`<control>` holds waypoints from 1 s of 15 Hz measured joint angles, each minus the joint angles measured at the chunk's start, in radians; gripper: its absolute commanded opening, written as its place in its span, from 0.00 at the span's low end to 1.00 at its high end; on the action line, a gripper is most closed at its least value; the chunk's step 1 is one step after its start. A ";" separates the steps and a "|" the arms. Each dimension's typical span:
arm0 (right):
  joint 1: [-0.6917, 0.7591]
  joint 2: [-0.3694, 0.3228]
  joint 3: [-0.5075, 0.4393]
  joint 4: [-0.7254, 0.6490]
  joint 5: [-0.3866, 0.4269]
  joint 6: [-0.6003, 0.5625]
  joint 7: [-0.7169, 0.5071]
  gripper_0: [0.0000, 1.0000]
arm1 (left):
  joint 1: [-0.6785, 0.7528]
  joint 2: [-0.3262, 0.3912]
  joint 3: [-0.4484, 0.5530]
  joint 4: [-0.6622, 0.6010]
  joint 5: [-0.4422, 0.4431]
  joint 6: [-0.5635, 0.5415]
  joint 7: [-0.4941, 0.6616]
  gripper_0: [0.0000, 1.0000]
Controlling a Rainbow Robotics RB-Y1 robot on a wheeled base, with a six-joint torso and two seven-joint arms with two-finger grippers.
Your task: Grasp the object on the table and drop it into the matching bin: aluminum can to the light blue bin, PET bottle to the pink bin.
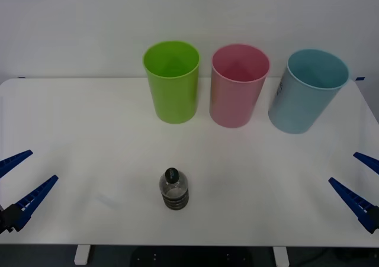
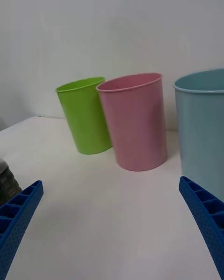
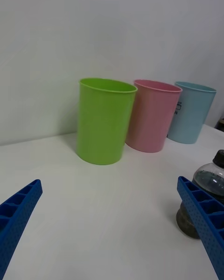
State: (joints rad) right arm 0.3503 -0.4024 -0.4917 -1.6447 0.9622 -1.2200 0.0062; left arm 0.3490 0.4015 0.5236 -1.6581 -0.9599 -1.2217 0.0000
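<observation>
currently the pet bottle stands upright on the table, near the middle of its front edge, black cap on top, dark lower half, touching nothing. three bins stand in a row along the back edge: lime green bin, the pink bin just beside it, the light blue bin nearest the back right corner, a small dark mark on its side. left gripper sits at the front left corner, fingers spread wide, holding nothing. right gripper sits at the front right corner, likewise spread wide and empty. both are well apart from the bottle.
</observation>
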 measured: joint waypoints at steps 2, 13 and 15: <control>-0.009 -0.016 0.023 0.019 0.000 -0.001 0.013 1.00 | 0.000 0.000 0.000 0.000 0.000 0.000 0.000 1.00; -0.120 -0.084 0.187 0.143 0.000 -0.043 0.187 1.00 | 0.000 0.000 0.000 0.000 0.000 0.000 0.000 1.00; -0.160 -0.089 0.215 0.192 0.003 -0.043 0.247 1.00 | 0.000 0.000 0.000 0.000 0.000 0.000 0.000 1.00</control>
State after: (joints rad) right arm 0.1904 -0.4917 -0.2766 -1.4530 0.9647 -1.2626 0.2529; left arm 0.3490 0.4014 0.5236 -1.6581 -0.9599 -1.2217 0.0000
